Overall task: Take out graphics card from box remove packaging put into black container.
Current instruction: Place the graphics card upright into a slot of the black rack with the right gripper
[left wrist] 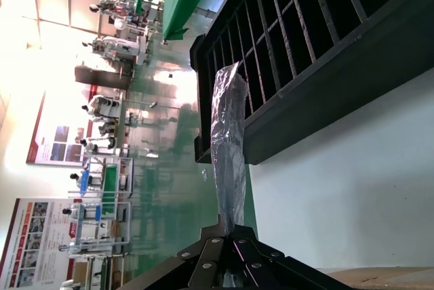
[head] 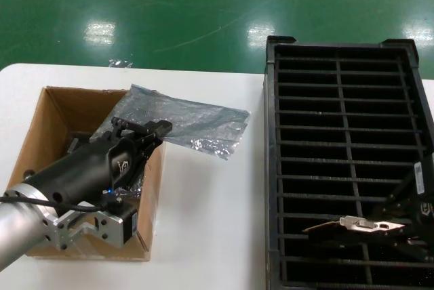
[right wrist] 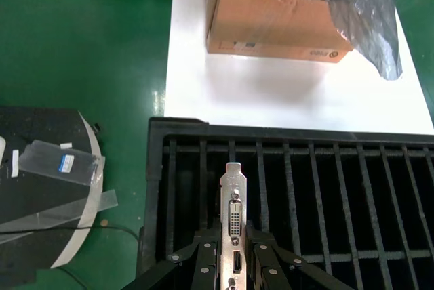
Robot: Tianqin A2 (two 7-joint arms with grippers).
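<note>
My left gripper [head: 157, 129] is shut on the silvery anti-static packaging [head: 190, 122], holding it over the right rim of the brown cardboard box [head: 41, 134]; the bag hangs out over the table. In the left wrist view the packaging [left wrist: 228, 141] runs from the gripper [left wrist: 234, 236]. My right gripper [head: 400, 217] is shut on the graphics card, whose silver bracket [head: 356, 224] points left over the near slots of the black container [head: 339, 134]. In the right wrist view the bracket [right wrist: 234, 215] stands clamped in the gripper [right wrist: 234, 253], above the container [right wrist: 305, 168].
The box [right wrist: 271, 22] holds dark wrapped items. The white table [head: 210, 222] lies between box and container. A round black stand [right wrist: 41, 195] with plastic sheets is on the green floor beside the container.
</note>
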